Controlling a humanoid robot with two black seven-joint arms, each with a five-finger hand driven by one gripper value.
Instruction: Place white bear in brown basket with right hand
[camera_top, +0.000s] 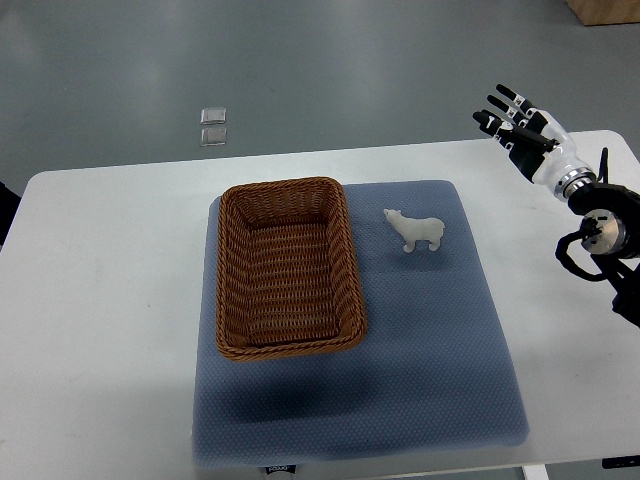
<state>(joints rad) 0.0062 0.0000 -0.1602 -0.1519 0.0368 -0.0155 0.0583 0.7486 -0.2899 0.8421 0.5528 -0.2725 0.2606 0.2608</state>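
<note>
Nothing of the task looks done yet: the white bear (415, 231) stands on the blue mat (440, 340) just right of the empty brown basket (288, 268); the right hand (522, 128) hovers well apart, fingers spread, holding nothing; reach, grasp and placing all remain.

On the mat (440, 330), the bear (415, 231) stands just right of the basket (288, 268), with the right hand (522, 133) farther right, behind the mat's far corner.
</note>
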